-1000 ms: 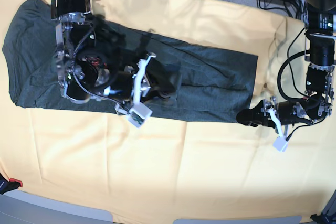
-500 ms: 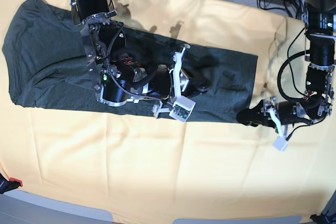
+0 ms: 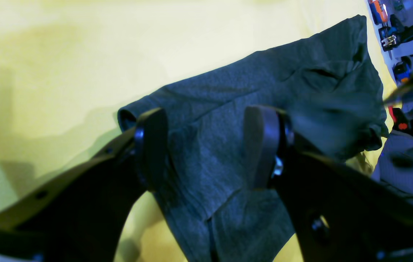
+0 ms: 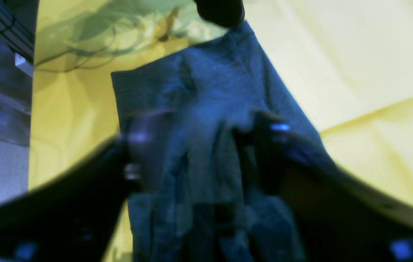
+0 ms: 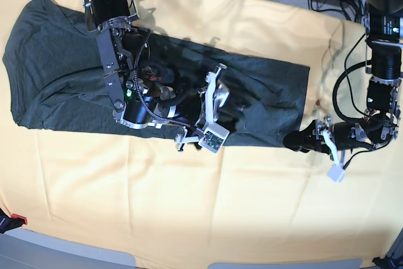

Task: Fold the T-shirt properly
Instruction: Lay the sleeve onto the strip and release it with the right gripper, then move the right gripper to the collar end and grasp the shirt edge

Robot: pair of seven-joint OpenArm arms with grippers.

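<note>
The T-shirt (image 5: pixel 157 83) is spread across the pale yellow cloth (image 5: pixel 201 206) as a long band, from about 9 o'clock to 3 o'clock in the base view. A lengthwise fold appears to be made already; the crosswise folds are judged as not yet done.

The right gripper (image 4: pixel 195 153) is seen released above the middle of the shirt, with no fabric between its jaws. The left gripper (image 3: pixel 206 145) is also parted and empty, near the shirt's edge at 3 o'clock.

Compared with one second ago, the right arm has been moved from 9 o'clock toward the centre, and its jaws, then clenched, have been opened. The left arm is unchanged.
</note>
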